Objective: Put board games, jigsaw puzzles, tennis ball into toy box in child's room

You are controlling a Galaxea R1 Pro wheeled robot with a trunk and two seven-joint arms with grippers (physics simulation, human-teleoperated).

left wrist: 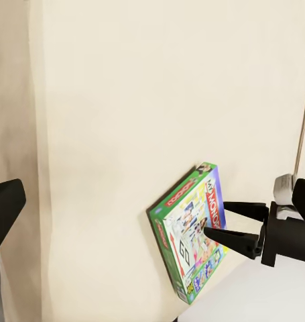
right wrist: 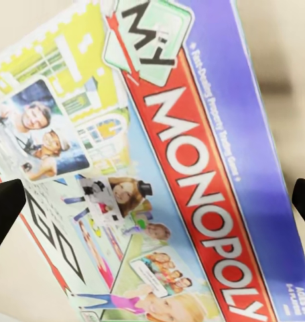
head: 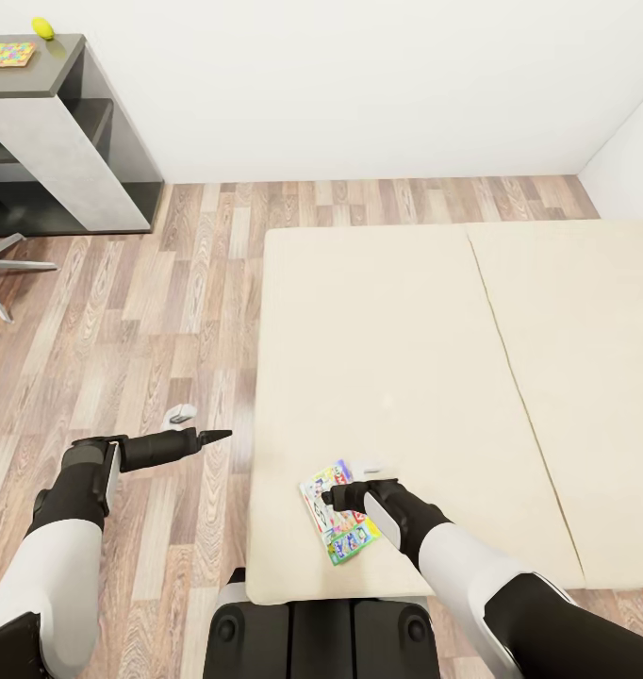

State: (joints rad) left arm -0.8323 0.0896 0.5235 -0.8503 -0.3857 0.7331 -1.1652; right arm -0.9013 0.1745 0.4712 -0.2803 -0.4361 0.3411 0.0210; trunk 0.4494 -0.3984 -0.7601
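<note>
Monopoly box (head: 338, 512), one of the board games, lies flat on the beige mattress of the bed (head: 397, 358), close to the near edge and just in front of the robot's base. The right hand (head: 333, 494) sits directly over it; in the right wrist view the lettered lid (right wrist: 159, 168) lies between the two dark fingertips (right wrist: 5, 208), which stand apart at either side. From the left wrist view the fingers (left wrist: 232, 236) reach the box's face, but the pictures do not settle whether they touch it, so the hand reads as open and holding nothing.

The left hand (head: 216, 435) hangs over the wood floor beside the bed, fingers wide apart and empty.

Judging by its look, the box is a light, stiff cardboard case with a glossy printed lid, likely to slip under a flat pinch. The safer hold is probably across a thin edge, perhaps after sliding it to overhang the mattress.

Far off, a jigsaw puzzle (head: 8, 54) and the tennis ball (head: 42, 27) rest on the table (head: 53, 71).
</note>
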